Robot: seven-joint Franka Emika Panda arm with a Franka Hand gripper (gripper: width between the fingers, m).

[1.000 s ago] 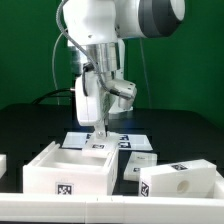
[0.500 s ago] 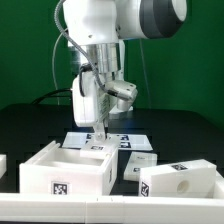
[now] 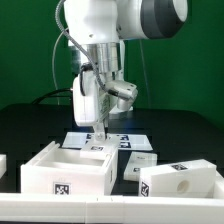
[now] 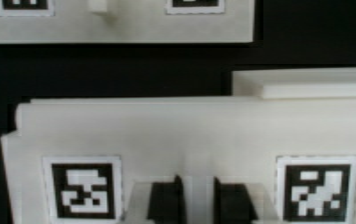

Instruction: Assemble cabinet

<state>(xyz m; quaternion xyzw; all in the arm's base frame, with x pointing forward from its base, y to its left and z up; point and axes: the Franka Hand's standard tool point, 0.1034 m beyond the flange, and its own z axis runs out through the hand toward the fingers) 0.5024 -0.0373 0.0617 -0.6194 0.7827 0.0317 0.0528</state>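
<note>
The cabinet's open white box [image 3: 68, 172] stands at the front of the exterior view's left, a marker tag on its front face. My gripper [image 3: 101, 137] reaches straight down to a loose white panel at the box's open top. In the wrist view the two dark fingers [image 4: 164, 201] stand close together on a white panel [image 4: 175, 130], between two marker tags, with a thin white strip pinched between them. The gripper [image 4: 194, 201] is shut on that panel. A second white cabinet piece [image 3: 185, 183] with a round hole lies at the exterior view's right.
The marker board [image 3: 125, 139] lies flat behind the box. A smaller white piece [image 3: 138, 166] sits between the box and the holed piece. Another white part [image 3: 3, 165] shows at the left edge. A pale rail [image 3: 110, 212] runs along the front.
</note>
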